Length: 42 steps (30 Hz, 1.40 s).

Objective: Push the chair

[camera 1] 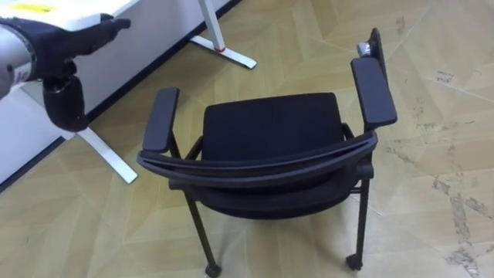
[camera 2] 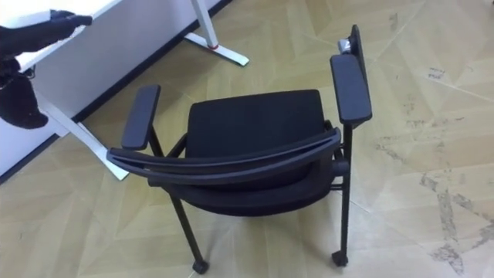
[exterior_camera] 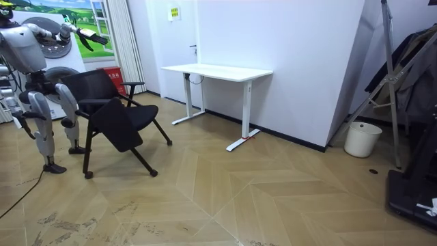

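Observation:
A black chair (camera 1: 270, 127) with two armrests and castors stands right in front of me on the wooden floor, its curved backrest (camera 1: 255, 168) nearest to me. In the room view the chair (exterior_camera: 119, 123) stands upright and I stand just behind it, at the room view's left. My left hand (camera 1: 85, 35) is raised high above and to the left of the chair, with straight fingers that touch nothing. The same left hand (camera 2: 38, 27) shows at the upper left, and my raised left hand (exterior_camera: 92, 35) reaches out to the left of the chair.
A white desk (exterior_camera: 218, 70) on white legs (camera 1: 224, 50) stands against the wall ahead of the chair on the left. A white bucket (exterior_camera: 362, 139) and dark equipment (exterior_camera: 410, 102) stand at the room view's right. Bare wooden floor (camera 1: 440, 116) lies right of the chair.

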Available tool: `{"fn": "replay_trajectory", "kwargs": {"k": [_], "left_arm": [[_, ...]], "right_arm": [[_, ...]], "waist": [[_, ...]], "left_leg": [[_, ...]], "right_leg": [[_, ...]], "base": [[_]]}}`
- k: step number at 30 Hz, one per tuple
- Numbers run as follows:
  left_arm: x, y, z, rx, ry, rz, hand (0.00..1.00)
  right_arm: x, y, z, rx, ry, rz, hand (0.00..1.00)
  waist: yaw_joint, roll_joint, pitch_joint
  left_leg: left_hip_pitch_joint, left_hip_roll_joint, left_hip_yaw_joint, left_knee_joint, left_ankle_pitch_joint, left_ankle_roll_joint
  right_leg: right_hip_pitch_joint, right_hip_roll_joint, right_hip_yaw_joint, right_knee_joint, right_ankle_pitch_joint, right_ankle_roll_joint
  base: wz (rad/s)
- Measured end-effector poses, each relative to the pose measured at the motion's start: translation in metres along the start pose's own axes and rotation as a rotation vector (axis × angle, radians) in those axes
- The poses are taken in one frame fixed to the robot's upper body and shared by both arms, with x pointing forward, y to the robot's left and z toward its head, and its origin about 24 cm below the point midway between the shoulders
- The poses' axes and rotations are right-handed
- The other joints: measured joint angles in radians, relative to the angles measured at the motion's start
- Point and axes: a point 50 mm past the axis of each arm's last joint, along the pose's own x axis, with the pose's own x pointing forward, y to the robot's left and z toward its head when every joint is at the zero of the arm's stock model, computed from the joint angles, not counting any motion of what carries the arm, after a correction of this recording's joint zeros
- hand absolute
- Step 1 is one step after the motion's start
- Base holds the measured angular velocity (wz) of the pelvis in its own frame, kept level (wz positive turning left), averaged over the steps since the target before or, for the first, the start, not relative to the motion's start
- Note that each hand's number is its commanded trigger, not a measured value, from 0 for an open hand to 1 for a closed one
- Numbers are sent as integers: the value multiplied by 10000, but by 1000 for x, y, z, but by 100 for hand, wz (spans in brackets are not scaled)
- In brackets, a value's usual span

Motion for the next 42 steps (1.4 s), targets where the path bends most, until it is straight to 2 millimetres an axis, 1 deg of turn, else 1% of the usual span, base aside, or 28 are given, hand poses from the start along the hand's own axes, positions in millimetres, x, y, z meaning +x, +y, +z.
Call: {"fn": "replay_trajectory", "kwargs": {"k": [3,5,7,10,14,18,21,23,24,26,33,36,39,41,42], "left_arm": [[2,-3,3,-22,-253,-277,0],[7,-10,12,229,-514,-675,0],[10,-16,17,408,-723,-978,0],[13,-22,25,458,-1168,-1342,0],[11,-22,29,366,-1559,-1383,0],[12,-23,32,182,-1892,-1525,0],[15,-29,38,265,-2170,-1833,0],[18,-38,45,423,-2511,-2303,0],[18,-40,47,479,-2578,-2408,0],[21,-48,54,603,-2891,-2848,0],[25,-59,60,189,-3172,-3135,0],[36,-71,60,-581,-3159,-3384,0],[44,-86,61,-1336,-3137,-3746,0],[51,-97,64,-1840,-3183,-4107,0],[53,-99,64,-1945,-3142,-4208,0]], "right_arm": [[0,0,-1,-374,65,36,0],[0,0,0,-545,73,26,0],[0,0,1,-602,60,5,0],[0,0,0,-695,99,17,0],[0,-1,-5,-807,383,-50,0],[0,0,-4,-932,384,-16,0],[0,1,-3,-965,360,15,0],[1,3,0,-913,308,55,0],[1,4,0,-916,301,62,0],[1,5,0,-918,336,81,0],[1,5,0,-792,395,168,0],[1,8,1,-784,446,167,0],[2,10,3,-880,413,192,0],[2,11,5,-967,375,141,0],[2,12,5,-966,356,125,0]], "waist": [[-125,-67,-11],[-230,-98,3],[-355,-116,-6],[-452,-101,-20],[-609,-44,-59],[-709,-26,-48],[-846,-16,-2],[-951,-3,40],[-970,0,45],[-1142,5,47],[-1398,-30,72],[-1454,-63,95],[-1518,-164,165],[-1531,-281,236],[-1531,-291,242]], "left_leg": [[7,-7,-120,11,0,0],[67,-13,-131,16,0,1],[62,-16,-128,40,0,1],[-29,-17,-129,182,-1,1],[-13,-17,-134,179,0,1],[-12,-16,-137,177,0,1],[-12,-17,-149,176,-1,1],[-14,-22,-147,177,-4,3],[-15,-23,-146,177,-4,4],[-13,-26,-140,175,-4,4],[-9,-22,-75,130,-4,3],[11,-17,51,131,-4,3],[12,-9,121,159,-4,4],[-23,-9,131,161,-4,4],[-33,-9,134,163,-4,4]], "right_leg": [[20,0,-5,26,0,0],[97,-1,-11,9,0,0],[133,1,-20,-32,0,0],[121,7,-8,-51,0,-1],[144,7,-17,-55,0,-1],[151,7,-40,-52,1,-1],[136,6,-26,-55,0,-1],[103,5,-23,-69,-2,-1],[96,5,-13,-69,-3,-1],[85,5,33,-64,-26,-7],[-14,14,157,-43,-36,-9],[-23,17,324,-22,-35,-10],[-36,20,379,17,-35,-10],[-72,19,381,26,-35,-10],[-86,19,387,26,-35,-10]], "base": [[5],[2],[2],[1],[0],[0],[1],[0],[0],[0],[-6],[-12],[-9],[0],[0]]}}
